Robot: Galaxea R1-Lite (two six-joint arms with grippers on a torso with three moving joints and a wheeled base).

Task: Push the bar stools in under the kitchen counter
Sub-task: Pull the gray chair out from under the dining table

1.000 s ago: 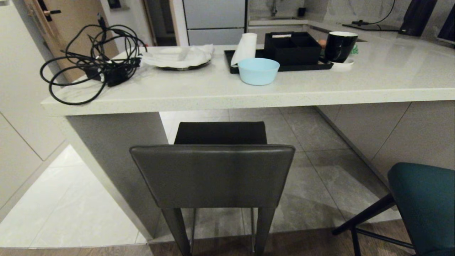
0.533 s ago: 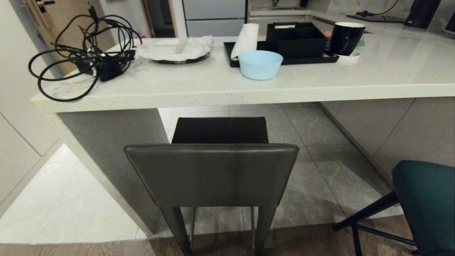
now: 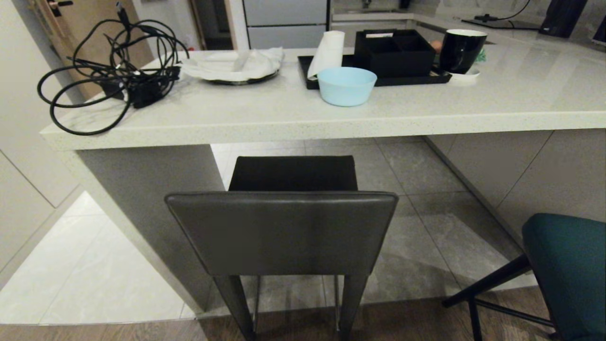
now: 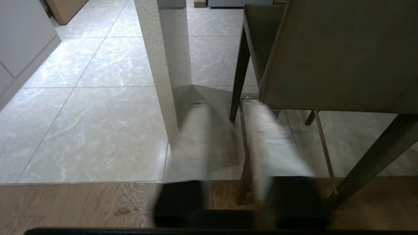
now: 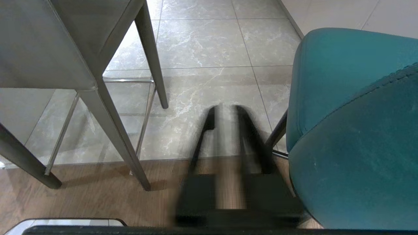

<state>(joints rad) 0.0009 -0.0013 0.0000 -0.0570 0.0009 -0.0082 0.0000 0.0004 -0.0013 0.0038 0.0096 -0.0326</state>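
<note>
Neither stool is being touched, so this reads as the approach step. The grey stool (image 3: 281, 232) is sitting nearest, at 6 o'clock in the head view, its back toward the robot and only the front of its seat reaching under the counter (image 3: 303, 123). The left gripper (image 4: 225, 120) is hanging low beside that stool's legs, fingers parted by a gap and holding nothing. The right gripper (image 5: 223, 117) is hanging between the two stools, fingers narrowly apart and empty. The teal stool (image 3: 565, 270) is standing at 4 o'clock, clear of the counter.

Next, I judge, a gripper needs to meet the grey stool's back and press it straight toward 12 o'clock.

Farther off, on the counter, the blue bowl (image 3: 346, 85) at 12 o'clock is showing nothing inside. Behind it, the black tray (image 3: 308, 81) is carrying a divided black box (image 3: 394, 53); the box's contents cannot be told. At 1 o'clock, the black mug (image 3: 461, 49) is hiding its inside.
</note>
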